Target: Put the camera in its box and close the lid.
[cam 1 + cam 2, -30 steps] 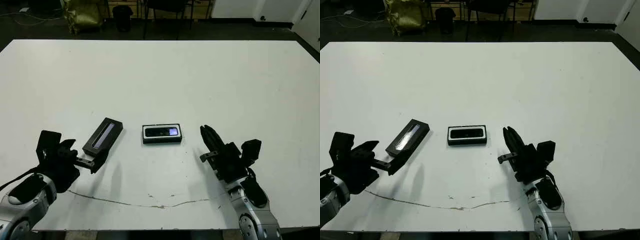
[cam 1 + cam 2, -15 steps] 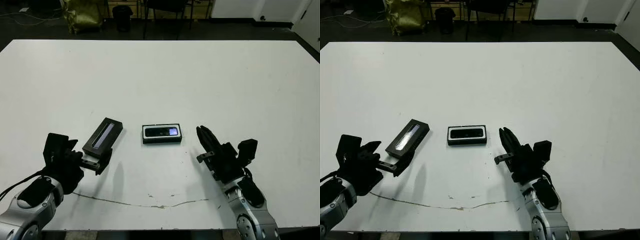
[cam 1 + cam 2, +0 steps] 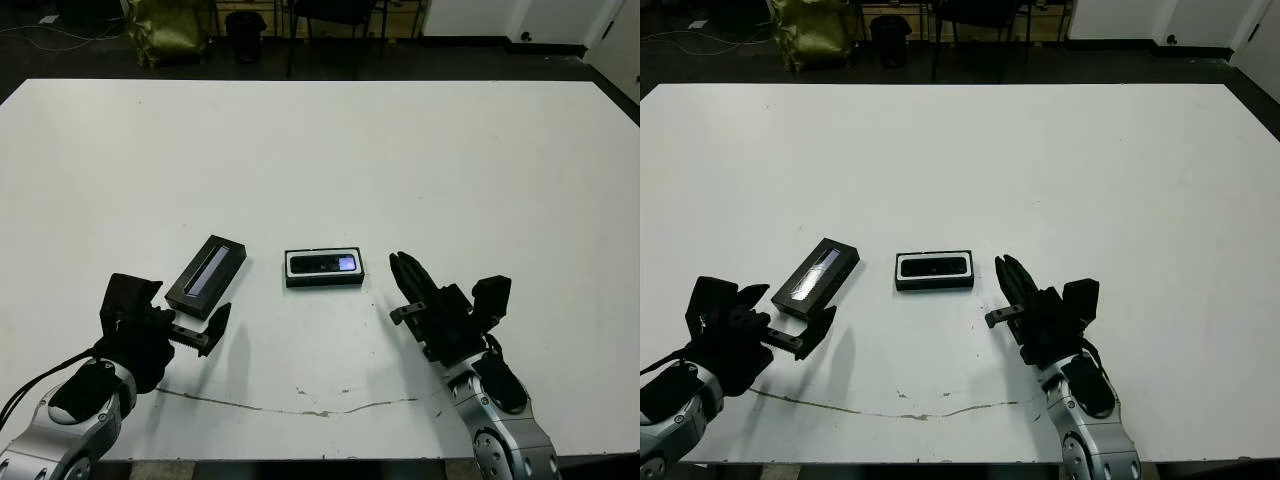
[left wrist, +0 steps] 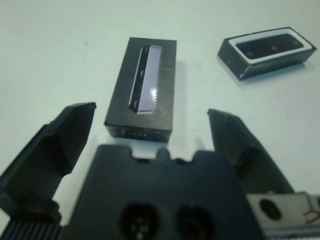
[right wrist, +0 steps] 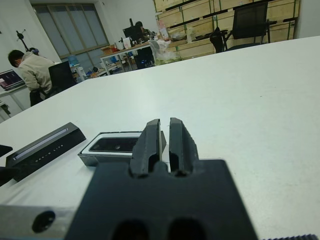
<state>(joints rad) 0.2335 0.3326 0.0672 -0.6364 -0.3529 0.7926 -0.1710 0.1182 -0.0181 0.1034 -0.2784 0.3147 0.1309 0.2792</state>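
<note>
Left wrist view is showing the relation that matters: the lid (image 4: 146, 89) is lying straight ahead of the left gripper (image 4: 155, 125), just beyond its fingertips and centred on the gap between them. Those jaws are standing wide apart and holding nothing. The lid's long axis is running along the line of the fingers, its near short end facing the gripper, so its two long sides are presenting themselves to the two fingers. I judge that a short advance would be bringing the fingers alongside those long sides.

The box (image 3: 323, 267) is sitting off to the side of the lid, between the two grippers, apart from the lid, with the camera (image 3: 323, 263) already lying inside its white lining. The left gripper is clearly the nearer one to the lid.

The right gripper (image 5: 164, 142) is pointing toward the box from the other side, a little short of it, its fingers pressed nearly together with only a thin slit between them and nothing in it.

Head views are giving the layout: the lid's axis is lying at a slant to the box's. The left wrist view alone is showing how squarely the lid is lining up with the open jaws.
</note>
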